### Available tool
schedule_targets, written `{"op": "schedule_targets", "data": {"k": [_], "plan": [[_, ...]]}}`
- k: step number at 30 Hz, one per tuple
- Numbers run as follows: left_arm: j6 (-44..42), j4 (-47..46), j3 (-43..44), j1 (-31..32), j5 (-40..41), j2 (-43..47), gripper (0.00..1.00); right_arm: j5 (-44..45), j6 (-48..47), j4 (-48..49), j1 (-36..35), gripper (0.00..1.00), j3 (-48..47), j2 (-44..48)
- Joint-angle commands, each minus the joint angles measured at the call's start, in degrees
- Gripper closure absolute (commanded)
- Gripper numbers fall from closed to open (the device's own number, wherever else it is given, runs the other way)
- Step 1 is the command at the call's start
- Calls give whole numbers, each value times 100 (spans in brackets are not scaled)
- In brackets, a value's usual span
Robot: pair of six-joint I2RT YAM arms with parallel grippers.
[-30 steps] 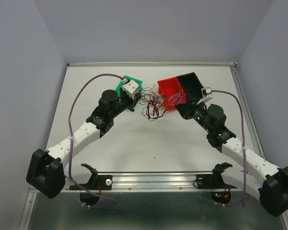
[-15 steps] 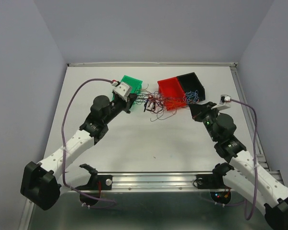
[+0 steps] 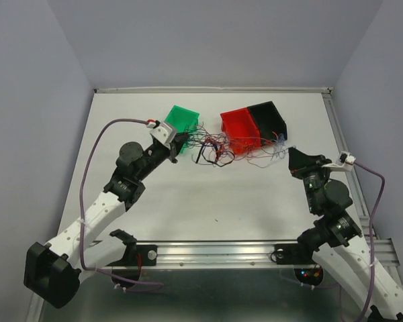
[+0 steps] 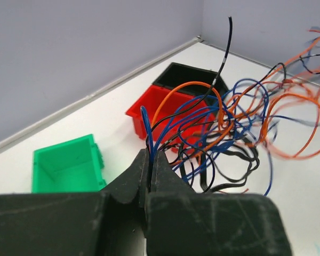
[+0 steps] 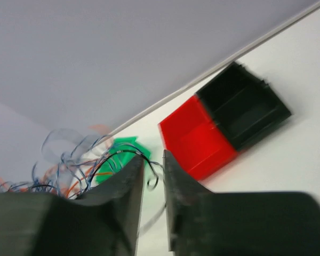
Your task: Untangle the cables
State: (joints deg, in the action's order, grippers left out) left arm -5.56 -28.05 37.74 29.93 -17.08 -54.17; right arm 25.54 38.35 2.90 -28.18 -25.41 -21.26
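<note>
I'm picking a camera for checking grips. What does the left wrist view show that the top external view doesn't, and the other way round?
Left wrist only: that the left gripper is shut on blue and black strands. Top external only: the right gripper and the whole table. Both: the cables, green bin, red bin, black bin.

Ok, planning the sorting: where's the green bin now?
In the top view the green bin sits on the table's far left half, left of the red bin, right by the left end effector.
</note>
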Motion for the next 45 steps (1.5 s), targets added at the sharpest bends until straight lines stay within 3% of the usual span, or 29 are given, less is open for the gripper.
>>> {"op": "schedule_targets", "data": {"k": [1, 5, 8, 15, 23, 36, 39, 43, 44, 45], "plan": [[-594, -402, -126, -409, 76, 442, 98, 797, -538, -44, 278, 57, -95, -149], [-735, -403, -258, -409, -892, 618, 96, 207, -758, -52, 270, 38, -403, -809], [-832, -377, -302, -401, -1340, 654, 94, -591, -907, 192, 278, 18, -526, -1326], [-868, -271, -249, -401, -1491, 627, 94, -3971, -1339, 1519, 278, 14, -553, -2688], [-657, -192, -118, -401, -1781, 706, 94, -4935, -1347, 2925, 121, 9, -193, -3455], [-112, -192, 366, -365, -2554, 627, 93, -4163, -2191, 3445, -1645, 3, -1159, -5712], [99, -148, 454, -357, -2853, 697, 93, -3207, -2305, 3516, -2120, 5, -1414, -6188], [178, -113, 498, -357, -3125, 908, 93, -2046, -2095, 3884, -2165, 23, -1108, -6093], [178, -95, 515, -357, -3161, 1004, 93, -1879, -2086, 4059, -2165, 43, -993, -5970], [170, -86, 533, -348, -3170, 1040, 93, -1886, -2077, 4104, -2165, 49, -879, -5908]]}}
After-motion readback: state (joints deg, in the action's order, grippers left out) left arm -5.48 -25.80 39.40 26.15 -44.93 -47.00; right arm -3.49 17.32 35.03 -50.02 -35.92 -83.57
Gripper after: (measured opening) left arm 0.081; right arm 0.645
